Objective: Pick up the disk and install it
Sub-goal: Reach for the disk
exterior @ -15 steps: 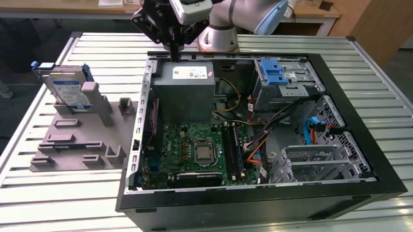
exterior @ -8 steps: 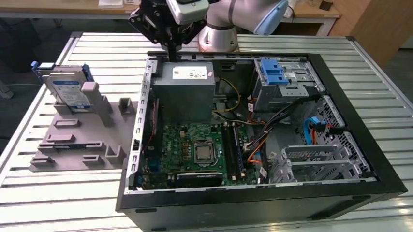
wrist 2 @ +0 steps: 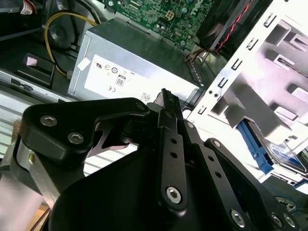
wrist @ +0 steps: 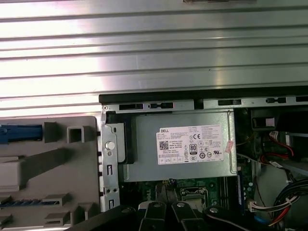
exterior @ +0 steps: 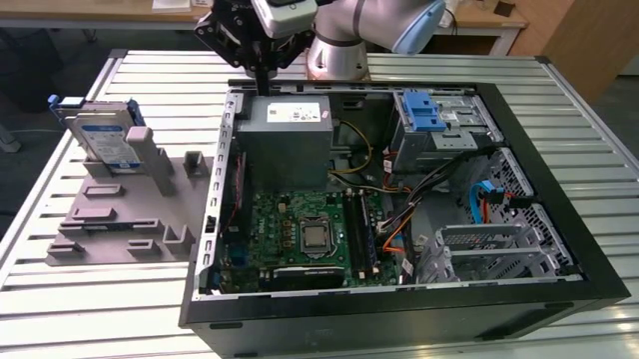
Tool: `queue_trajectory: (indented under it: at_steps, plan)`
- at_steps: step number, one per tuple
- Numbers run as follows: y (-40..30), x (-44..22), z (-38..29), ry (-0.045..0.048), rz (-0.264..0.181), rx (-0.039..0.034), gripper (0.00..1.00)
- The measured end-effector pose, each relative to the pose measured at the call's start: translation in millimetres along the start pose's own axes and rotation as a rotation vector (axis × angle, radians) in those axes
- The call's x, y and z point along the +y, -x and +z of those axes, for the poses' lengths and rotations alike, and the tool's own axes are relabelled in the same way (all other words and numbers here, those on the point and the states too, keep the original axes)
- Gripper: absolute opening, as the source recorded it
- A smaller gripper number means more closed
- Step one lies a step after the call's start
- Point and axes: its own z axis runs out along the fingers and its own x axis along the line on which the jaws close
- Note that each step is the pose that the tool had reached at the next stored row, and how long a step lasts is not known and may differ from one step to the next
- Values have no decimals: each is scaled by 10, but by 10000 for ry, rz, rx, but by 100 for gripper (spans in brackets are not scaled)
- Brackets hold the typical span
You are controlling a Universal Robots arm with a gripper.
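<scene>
nearest, the black metal computer case (exterior: 399, 329) lies open on the slatted silver metal counter (exterior: 100, 314), with bare slats around its rim. on the exterior view's left, just beside the case, a grey plastic holder block (exterior: 130, 217) carries the disk (exterior: 108, 142), a flat silver hard drive in a blue plastic bracket, standing on edge at the block's far end. farther back, the black hand (exterior: 262, 84) hangs over the case's far rim by the grey metal power supply box (exterior: 289, 127). its fingers are pinched together on nothing, well apart from the disk.
</scene>
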Motion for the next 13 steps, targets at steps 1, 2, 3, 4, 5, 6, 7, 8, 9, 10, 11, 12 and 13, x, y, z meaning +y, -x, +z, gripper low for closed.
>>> queue_trajectory:
  at_steps: [1,2,3,4,5,6,7,8,9,10,11,12,13]
  plan:
    - [-6,0,1,1,0,0,11]
    - [-13,0,1,1,0,0,11]
    - [-19,1,1,0,0,0,11]
    - [-25,1,2,0,1,0,11]
    - [-30,1,2,1,0,0,11]
    - [-35,2,3,0,1,1,11]
    - [-40,2,3,0,0,2,11]
    - [-45,3,3,0,1,2,11]
    - [-50,3,4,0,1,3,11]
    - [-55,3,4,0,0,2,11]
    - [-61,3,5,0,1,3,11]
    - [-67,4,5,0,1,3,11]
    - [-72,4,6,0,1,3,11]
